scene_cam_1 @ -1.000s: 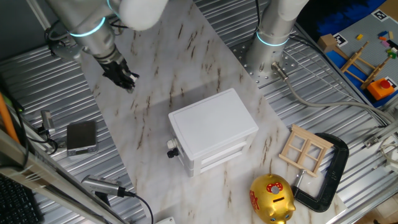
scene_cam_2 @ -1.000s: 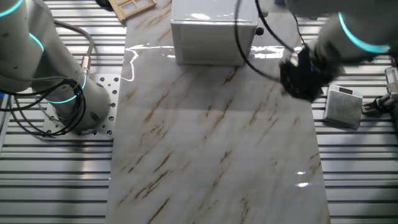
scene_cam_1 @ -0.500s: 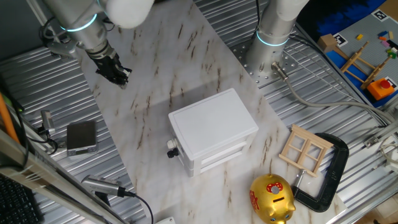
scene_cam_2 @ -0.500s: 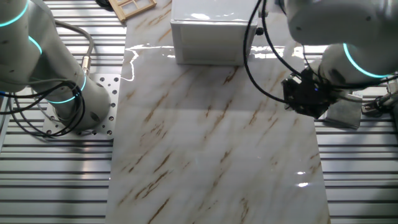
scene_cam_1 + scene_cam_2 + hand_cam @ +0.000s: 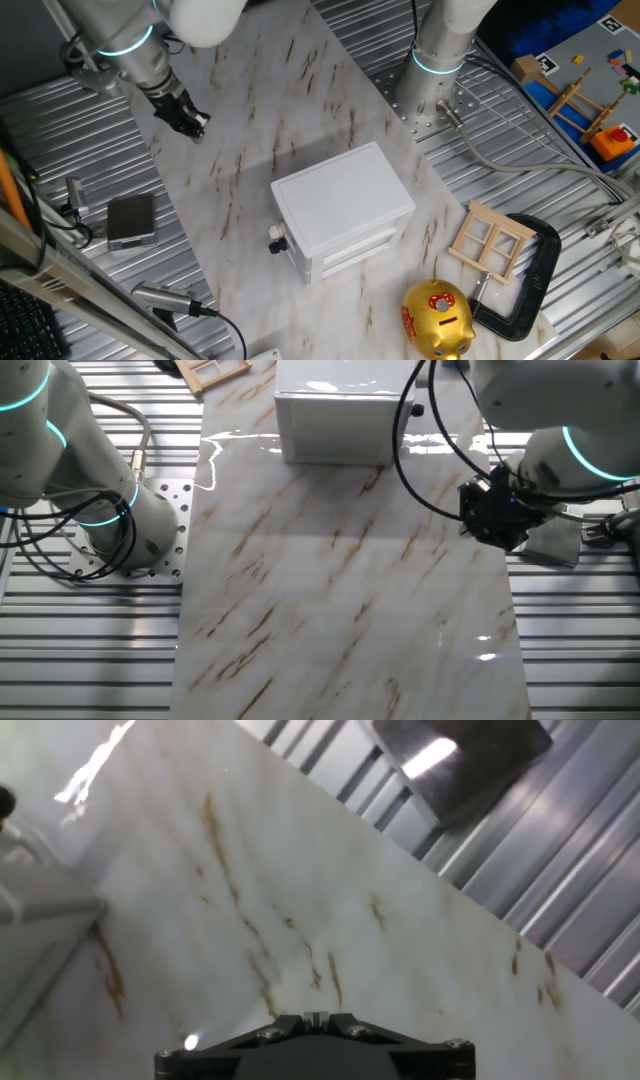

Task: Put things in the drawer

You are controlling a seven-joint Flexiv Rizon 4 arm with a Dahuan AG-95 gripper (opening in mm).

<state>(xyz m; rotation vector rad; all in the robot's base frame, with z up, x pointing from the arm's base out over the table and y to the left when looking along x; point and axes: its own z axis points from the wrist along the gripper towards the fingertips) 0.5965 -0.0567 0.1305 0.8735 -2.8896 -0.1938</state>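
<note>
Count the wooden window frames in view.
1 whole: the wooden window frame lies flat between the white cabinet and the black clamp, right of the gold piggy bank. The other fixed view clips the same one. Others may sit outside the views.

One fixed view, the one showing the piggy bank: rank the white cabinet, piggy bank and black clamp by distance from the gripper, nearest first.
From the gripper, at upper left:
1. White cabinet, mid-table.
2. Piggy bank, bottom edge.
3. Black clamp, far right.
</note>
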